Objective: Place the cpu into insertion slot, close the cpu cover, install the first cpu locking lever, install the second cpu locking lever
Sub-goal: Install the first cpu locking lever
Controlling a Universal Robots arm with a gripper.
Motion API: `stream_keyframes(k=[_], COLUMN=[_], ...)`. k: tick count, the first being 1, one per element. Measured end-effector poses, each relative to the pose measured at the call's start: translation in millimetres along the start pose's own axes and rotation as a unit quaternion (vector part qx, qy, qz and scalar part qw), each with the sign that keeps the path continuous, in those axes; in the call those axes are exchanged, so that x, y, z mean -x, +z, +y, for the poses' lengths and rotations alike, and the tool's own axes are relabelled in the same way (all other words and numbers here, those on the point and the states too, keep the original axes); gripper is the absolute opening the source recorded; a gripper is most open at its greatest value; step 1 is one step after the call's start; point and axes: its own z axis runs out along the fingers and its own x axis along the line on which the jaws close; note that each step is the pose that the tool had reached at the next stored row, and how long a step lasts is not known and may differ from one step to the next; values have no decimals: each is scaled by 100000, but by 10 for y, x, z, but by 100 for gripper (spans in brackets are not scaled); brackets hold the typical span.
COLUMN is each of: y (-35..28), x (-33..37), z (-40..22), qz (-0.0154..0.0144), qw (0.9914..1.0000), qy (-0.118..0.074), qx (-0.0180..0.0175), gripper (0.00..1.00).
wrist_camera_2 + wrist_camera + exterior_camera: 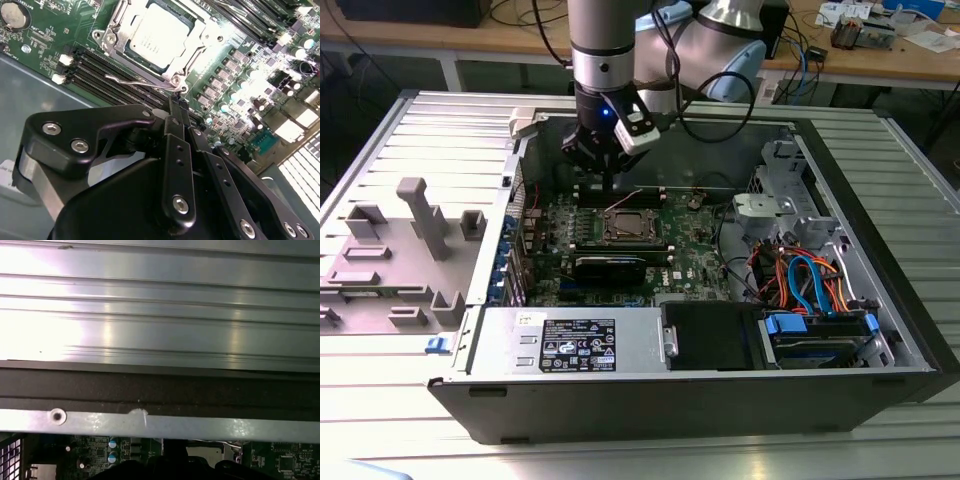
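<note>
Ribbed metal worktop carries an open computer case lying on its side, filling the centre of the exterior view; wooden benches with cables run along the upper edge of that frame. Inside the case, the green motherboard sits centre frame, with a power-supply box along the lower wall and orange and blue cables at lower right. The cpu is seated in the insertion slot, its silvery top visible at upper centre of the second wrist view. The cpu cover lies closed around the chip, framing it. One thin wire locking lever stands raised off the socket, just above the long black memory slots. The claw hangs over the memory slots beyond the socket's far edge, fingers pressed together with no gap, tips just beside the lever's hinge end; contact cannot be confirmed.
</note>
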Motion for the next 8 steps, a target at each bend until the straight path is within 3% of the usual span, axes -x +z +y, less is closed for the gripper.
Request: stream_keyframes(k=[8], y=[128], x=[-5], z=[1], qz=[3], qw=[100000], qy=[-1], qx=[-3], gripper=[11])
